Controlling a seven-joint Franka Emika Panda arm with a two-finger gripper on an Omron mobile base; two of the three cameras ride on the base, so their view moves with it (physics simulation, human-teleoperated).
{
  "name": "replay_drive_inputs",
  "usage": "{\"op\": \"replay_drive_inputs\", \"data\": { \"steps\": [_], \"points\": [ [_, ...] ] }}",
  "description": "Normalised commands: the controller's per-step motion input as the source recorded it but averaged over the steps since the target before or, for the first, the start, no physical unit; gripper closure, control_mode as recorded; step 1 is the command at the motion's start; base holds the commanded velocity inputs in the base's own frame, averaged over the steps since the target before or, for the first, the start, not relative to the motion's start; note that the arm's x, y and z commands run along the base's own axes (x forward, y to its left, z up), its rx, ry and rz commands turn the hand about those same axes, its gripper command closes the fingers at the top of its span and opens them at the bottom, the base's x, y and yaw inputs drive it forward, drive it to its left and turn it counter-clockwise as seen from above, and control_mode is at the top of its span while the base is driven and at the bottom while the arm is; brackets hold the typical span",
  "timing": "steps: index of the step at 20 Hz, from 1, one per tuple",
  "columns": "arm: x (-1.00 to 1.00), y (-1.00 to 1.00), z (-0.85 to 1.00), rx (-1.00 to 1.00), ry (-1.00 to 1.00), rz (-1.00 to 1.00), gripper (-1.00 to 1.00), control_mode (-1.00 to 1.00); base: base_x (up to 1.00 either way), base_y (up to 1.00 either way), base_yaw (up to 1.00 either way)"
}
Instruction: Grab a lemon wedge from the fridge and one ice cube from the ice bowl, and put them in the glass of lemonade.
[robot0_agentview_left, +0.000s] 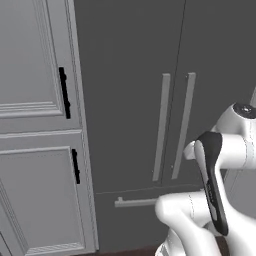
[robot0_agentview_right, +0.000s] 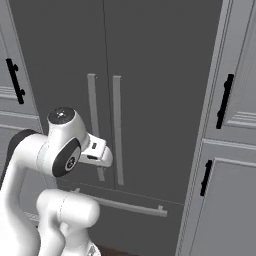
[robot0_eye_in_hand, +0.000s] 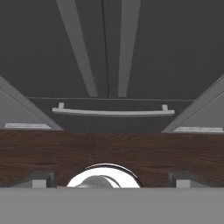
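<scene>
the fridge (robot0_agentview_left: 130, 95) stands shut dead ahead, tall and dark between pale cabinets (robot0_agentview_left: 35, 125), its two bar handles (robot0_agentview_left: 161, 127) side by side at the centre seam. the gripper (robot0_eye_in_hand: 111, 181) hangs low with its fingers spread wide and nothing between them, looking down past the drawer handle (robot0_eye_in_hand: 113, 112) at the wood floor (robot0_eye_in_hand: 109, 153). next job, by my reckoning, is a door — lift the hand, square the spread fingers across one bar, close at mid-height. those bars run vertical, long axis straight up and down; the drawer's bar lies horizontal. pull outward from the seam — not sideways.
</scene>
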Motion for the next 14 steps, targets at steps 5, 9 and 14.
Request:
{"op": "replay_drive_inputs", "data": {
  "steps": [5,9,14],
  "points": [
    [0.0,0.0,0.0,0.0,0.0,0.0,-1.0,1.0,-0.64,0.11,-0.04],
    [0.0,0.0,0.0,0.0,0.0,0.0,-1.0,1.0,-0.16,0.28,-0.15],
    [0.0,0.0,0.0,0.0,0.0,0.0,-1.0,1.0,-0.25,0.3,-0.13]
  ]
}}
